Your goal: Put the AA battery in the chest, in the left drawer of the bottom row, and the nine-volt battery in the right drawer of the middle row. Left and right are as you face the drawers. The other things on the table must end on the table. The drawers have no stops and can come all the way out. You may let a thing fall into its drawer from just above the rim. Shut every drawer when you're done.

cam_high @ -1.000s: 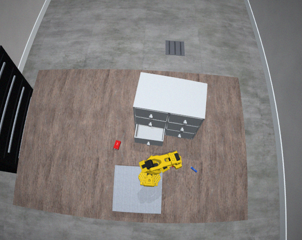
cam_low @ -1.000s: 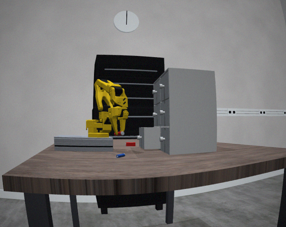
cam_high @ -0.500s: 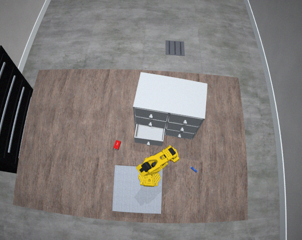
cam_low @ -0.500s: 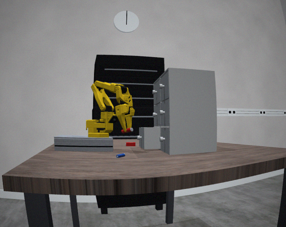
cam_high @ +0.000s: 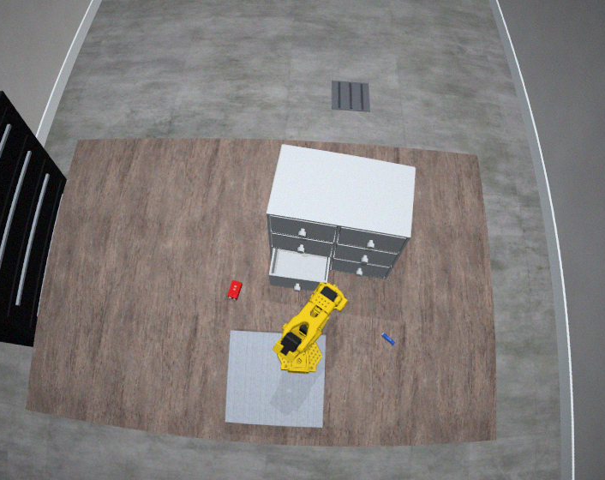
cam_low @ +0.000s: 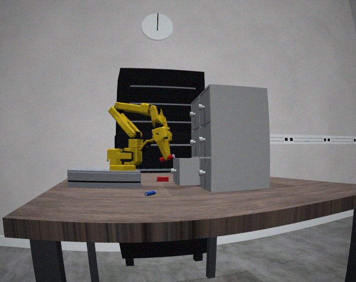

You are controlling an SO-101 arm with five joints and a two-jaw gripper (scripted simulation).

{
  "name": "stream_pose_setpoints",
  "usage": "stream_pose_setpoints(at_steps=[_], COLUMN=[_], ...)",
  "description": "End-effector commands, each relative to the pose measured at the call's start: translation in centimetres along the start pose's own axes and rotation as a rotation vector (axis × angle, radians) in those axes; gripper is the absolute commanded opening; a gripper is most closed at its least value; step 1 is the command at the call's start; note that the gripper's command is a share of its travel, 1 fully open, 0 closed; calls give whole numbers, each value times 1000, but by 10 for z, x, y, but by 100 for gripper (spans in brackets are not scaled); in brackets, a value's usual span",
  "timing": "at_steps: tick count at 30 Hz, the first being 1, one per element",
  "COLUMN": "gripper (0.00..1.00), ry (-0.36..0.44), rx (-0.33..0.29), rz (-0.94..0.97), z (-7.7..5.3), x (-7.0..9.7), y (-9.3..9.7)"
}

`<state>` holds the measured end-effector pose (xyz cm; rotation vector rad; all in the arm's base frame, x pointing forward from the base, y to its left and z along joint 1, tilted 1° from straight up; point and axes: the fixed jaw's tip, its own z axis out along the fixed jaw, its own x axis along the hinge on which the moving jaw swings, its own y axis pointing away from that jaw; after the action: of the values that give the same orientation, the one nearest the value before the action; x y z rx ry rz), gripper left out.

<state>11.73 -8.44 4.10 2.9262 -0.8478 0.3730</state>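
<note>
The white chest (cam_high: 341,207) stands mid-table with its bottom left drawer (cam_high: 298,268) pulled out and looking empty; it also shows in the side view (cam_low: 185,175). My gripper (cam_low: 166,156) points down and is shut on a small red cylinder with a pale tip, the AA battery (cam_low: 168,157). It holds it at about rim height, just in front of the open drawer's front panel. From above, the arm (cam_high: 313,315) hides the fingers and the battery. A red block, the nine-volt battery (cam_high: 234,289), lies on the table left of the drawer.
A small blue cylinder (cam_high: 388,339) lies on the table to the right of the arm's grey base plate (cam_high: 275,380). The other five drawers are shut. A black cabinet (cam_high: 14,217) stands off the table's left side.
</note>
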Motion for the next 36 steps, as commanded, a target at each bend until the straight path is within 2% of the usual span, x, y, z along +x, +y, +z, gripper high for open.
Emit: stream_pose_setpoints(at_steps=[1, 7, 20, 22, 24, 25, 36], gripper=[0, 0, 0, 0, 0, 0, 0], ry=[-3, -3, -37, -24, -24, 4, 4], rx=[13, 13, 92, 94, 94, 28, 28], rz=[-35, -35, -367, -368, -368, -98, -98], z=[-1, -1, 6, 5, 5, -1, -1], x=[-2, -2, -13, -15, -15, 0, 0], y=[-7, -7, -54, -61, -61, -16, -16])
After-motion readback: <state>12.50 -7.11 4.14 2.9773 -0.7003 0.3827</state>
